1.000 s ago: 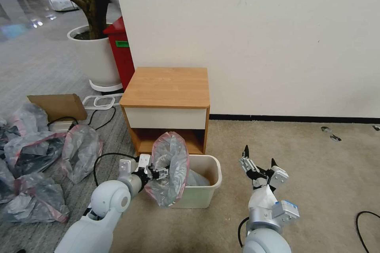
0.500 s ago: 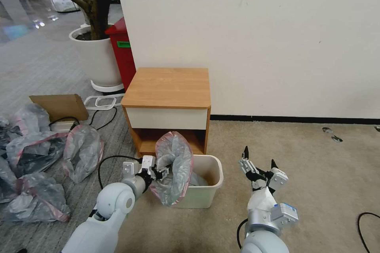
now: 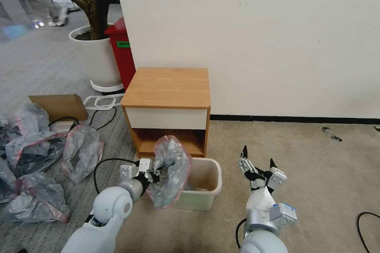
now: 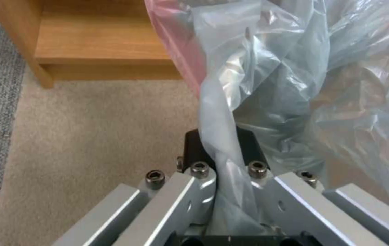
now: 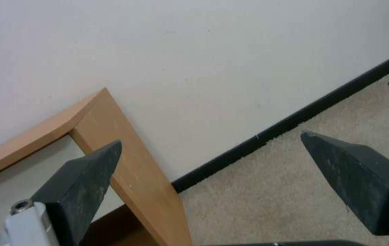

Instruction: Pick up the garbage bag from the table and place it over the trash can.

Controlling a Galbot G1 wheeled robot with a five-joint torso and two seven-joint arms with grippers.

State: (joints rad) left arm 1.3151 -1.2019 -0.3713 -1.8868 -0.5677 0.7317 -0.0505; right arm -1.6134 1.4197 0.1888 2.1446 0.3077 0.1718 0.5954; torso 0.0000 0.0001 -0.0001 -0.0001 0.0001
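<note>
The garbage bag (image 3: 171,172), thin grey plastic with a pink-red rim band, hangs at the left edge of the cream-white trash can (image 3: 206,197), its lower part draped down the can's left side. My left gripper (image 3: 156,174) is shut on the bag's near side. In the left wrist view the bag (image 4: 267,85) runs pinched between the metal fingers (image 4: 194,191). The wooden table (image 3: 166,87) stands just behind the can, its top bare. My right gripper (image 3: 258,157) hangs open to the right of the can, its black fingertips (image 5: 85,177) wide apart with nothing between them.
Several bulky grey bags (image 3: 35,154) with dark contents lie on the floor at the left, near a cardboard piece (image 3: 59,106) and a black cable (image 3: 105,162). A red bin (image 3: 122,55) and a white planter (image 3: 97,57) stand behind the table. Open carpet lies to the right.
My left gripper has lowered the garbage bag slightly toward the can's left rim and the bag's mouth has crumpled narrower. The right arm has stayed put.
</note>
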